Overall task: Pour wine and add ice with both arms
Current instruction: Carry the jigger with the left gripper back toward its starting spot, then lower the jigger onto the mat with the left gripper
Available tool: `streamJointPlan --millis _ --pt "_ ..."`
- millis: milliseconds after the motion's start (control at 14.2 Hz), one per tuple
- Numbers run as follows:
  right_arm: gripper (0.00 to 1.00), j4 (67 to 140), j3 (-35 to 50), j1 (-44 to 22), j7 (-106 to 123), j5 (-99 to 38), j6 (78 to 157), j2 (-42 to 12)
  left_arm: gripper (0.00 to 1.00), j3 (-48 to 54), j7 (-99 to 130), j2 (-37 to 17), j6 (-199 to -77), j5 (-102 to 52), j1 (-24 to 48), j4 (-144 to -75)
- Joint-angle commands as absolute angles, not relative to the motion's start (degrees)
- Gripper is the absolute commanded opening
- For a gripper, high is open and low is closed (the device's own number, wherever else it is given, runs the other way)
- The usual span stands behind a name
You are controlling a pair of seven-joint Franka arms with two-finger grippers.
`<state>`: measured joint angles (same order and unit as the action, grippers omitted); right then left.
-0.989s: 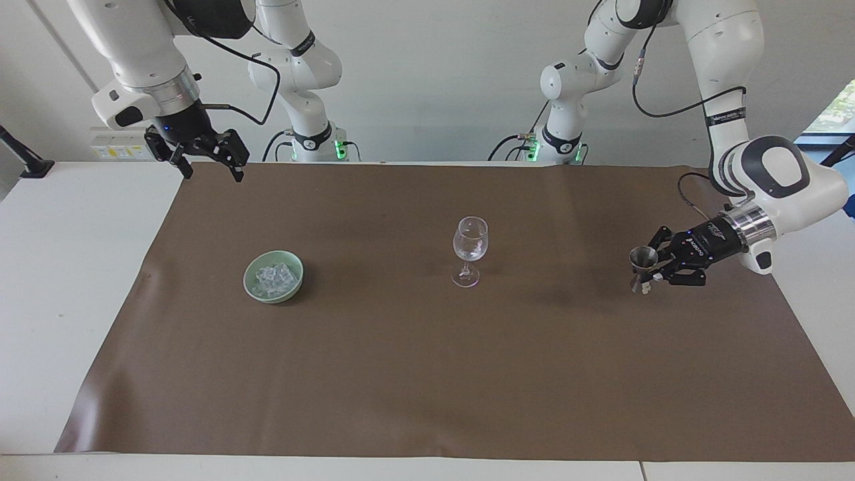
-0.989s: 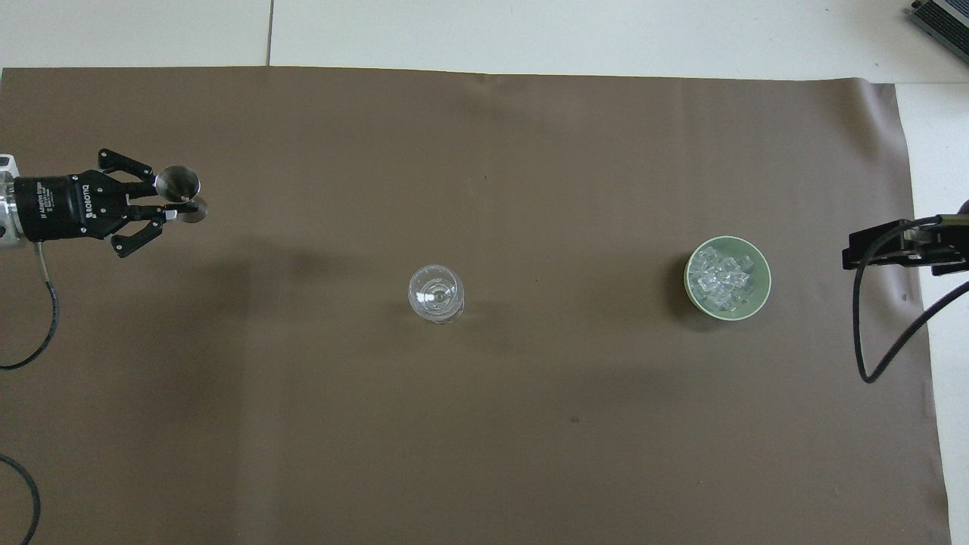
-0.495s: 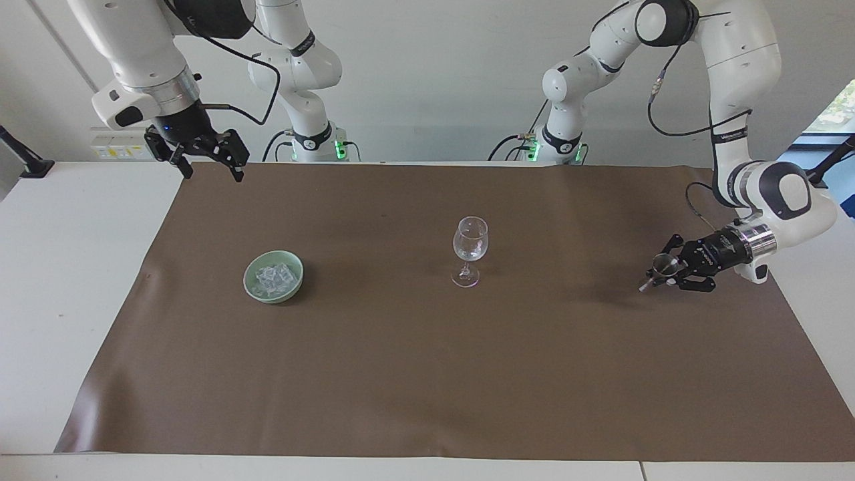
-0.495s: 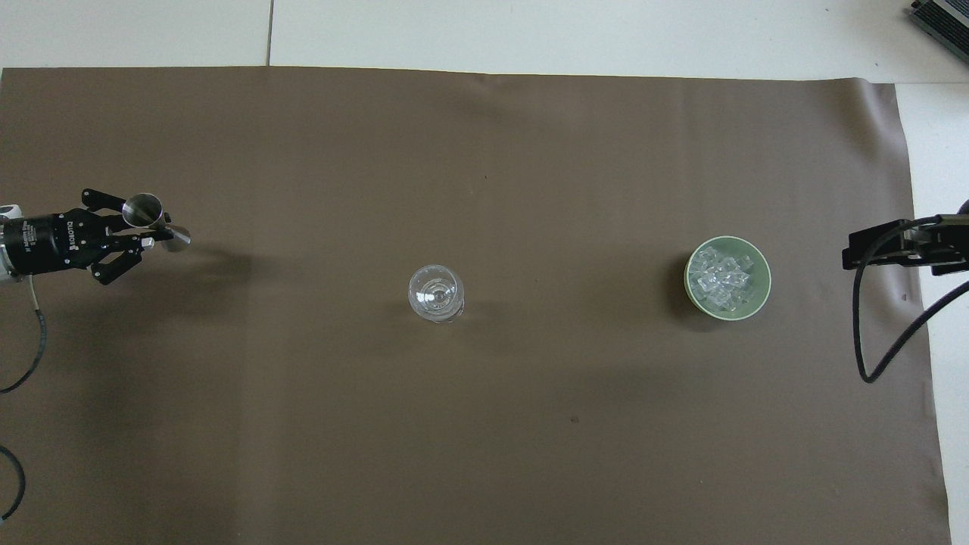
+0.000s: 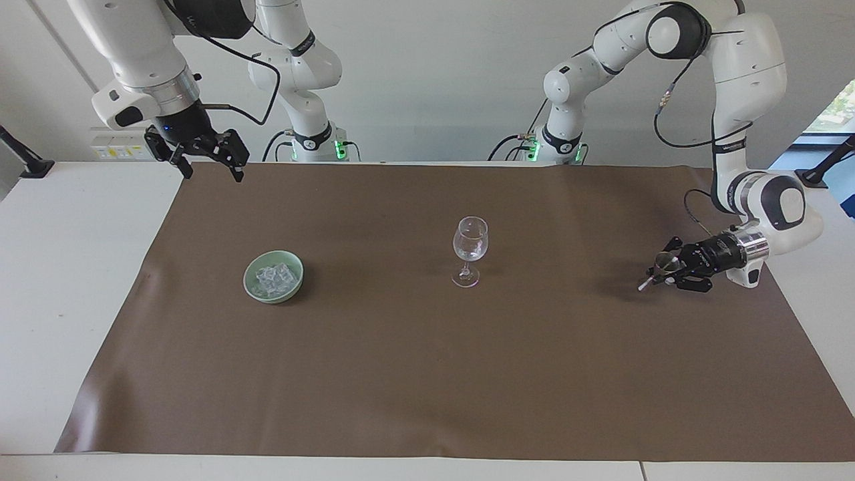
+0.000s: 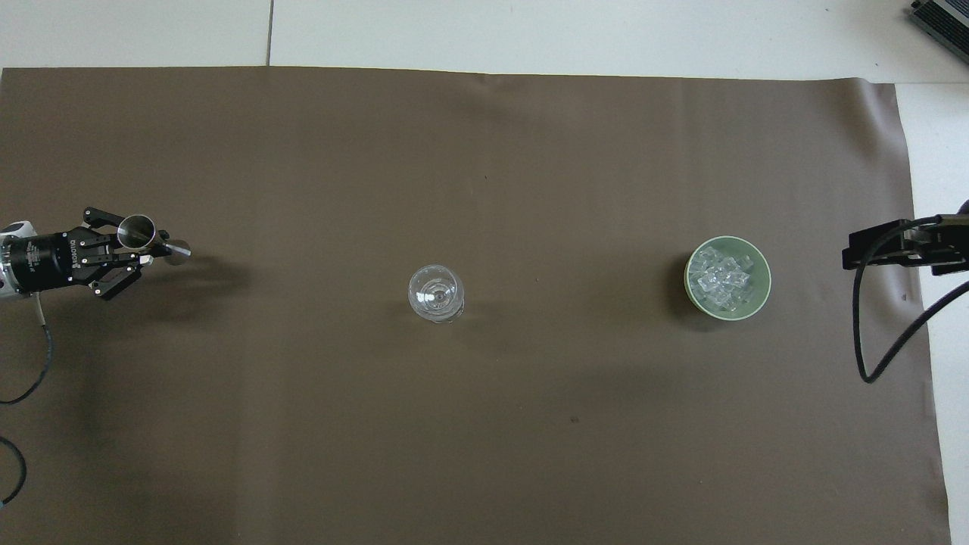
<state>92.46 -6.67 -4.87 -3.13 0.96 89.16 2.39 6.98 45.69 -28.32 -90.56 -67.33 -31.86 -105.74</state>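
Now the left gripper [image 5: 658, 272], clenched on a small steel double-cone jigger [image 5: 661, 266] tilted low over the brown mat [image 5: 427, 374] at its own table end, may tip it on release, while the right gripper [image 5: 212, 157] hangs released, waiting, and the ice [image 5: 273, 278] sits in the pale green bowl [image 5: 251, 287].

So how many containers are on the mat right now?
2: the stemmed glass mid-mat, and the green bowl of ice toward the right arm's end. The left hand holds a third, a metal jigger.

left gripper [image 5: 658, 275] clamped low, right gripper [image 5: 212, 163] agape, raised
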Motion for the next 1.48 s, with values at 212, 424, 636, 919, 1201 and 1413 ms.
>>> streamJointPlan --millis 212,424,636,919,1201,1413 --pt "1.00 93.52 -6.50 -4.13 -2.20 -0.53 89.82 3.34 0.00 7.38 43.07 -31.38 -90.17 -63.99 -30.06 -102.48" --pt "1.00 93.52 -6.50 -4.22 -2.20 -0.53 89.82 3.34 0.00 7.38 43.15 -31.46 -91.05 -63.90 -29.97 -102.48" --pt "1.00 93.52 -6.50 -4.13 -2.20 -0.53 89.82 3.34 0.00 7.30 43.33 -31.55 -92.54 -63.98 -29.62 -102.66" --pt "1.00 93.52 -6.50 -4.22 -2.20 -0.53 89.82 3.34 0.00 7.21 43.33 -31.82 -93.69 -63.81 -29.00 -102.92" --pt "1.00 93.52 -6.50 -4.13 -2.20 -0.53 89.82 3.34 0.00 7.21 43.33 -31.90 -95.45 -61.79 -28.39 -103.27" --pt "1.00 93.52 -6.50 -4.13 -2.20 -0.53 89.82 3.34 0.00 7.12 43.33 -31.90 -95.54 -61.44 -28.39 -103.36"
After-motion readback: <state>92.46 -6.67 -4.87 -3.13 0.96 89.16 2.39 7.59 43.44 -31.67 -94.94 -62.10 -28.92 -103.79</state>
